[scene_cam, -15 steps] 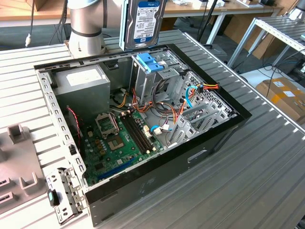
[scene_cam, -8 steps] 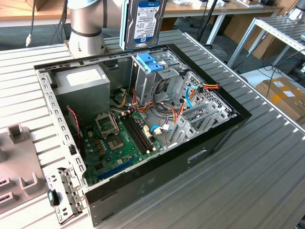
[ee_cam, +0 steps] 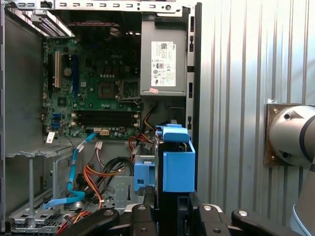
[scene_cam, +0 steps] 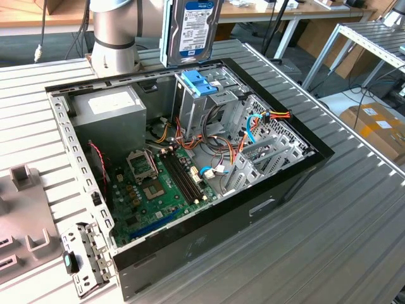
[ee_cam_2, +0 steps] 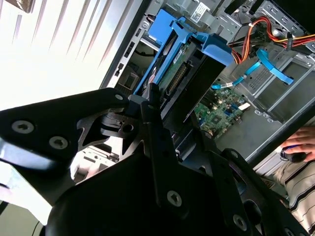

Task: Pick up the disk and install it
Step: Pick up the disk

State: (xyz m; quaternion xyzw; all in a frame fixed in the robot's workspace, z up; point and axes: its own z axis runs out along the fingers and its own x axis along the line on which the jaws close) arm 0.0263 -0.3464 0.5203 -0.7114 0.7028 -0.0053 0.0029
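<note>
Here, in both wrist views, the gripper [ee_cam_2: 174,115] [ee_cam: 170,209] is seen closed on the disk [ee_cam_2: 189,69] [ee_cam: 177,169]. The black fingers [ee_cam_2: 153,105] are pressed against the disk's two broad faces, and no gap can be made out between them and the metal. The disk is held on edge, its blue side rails turned outward and its connector edge shown in the second wrist view.

In the exterior view, the disk [scene_cam: 193,28] is carried upright in the air, its white label with the blue band facing the camera. It is held clear above the rim of the open computer case [scene_cam: 190,250], over the end where a blue bracket [scene_cam: 197,82] sits on top of the drive cage. Whether the disk is lined up with a bay cannot be told.

Deeper inside the case, bundles of orange and blue cables are seen beside the cage. Next come the green motherboard [scene_cam: 158,183] [ee_cam: 93,88] and, at the far side, the grey power supply [scene_cam: 107,111] [ee_cam: 163,61] with its white sticker.

The case is laid on its side on a ribbed metal table [scene_cam: 354,221]. The arm's base [scene_cam: 114,28] [ee_cam: 290,135] is mounted on that table just beyond the case wall. At the edge of the second wrist view, a person's hand [ee_cam_2: 298,142] is rested on a mouse.
</note>
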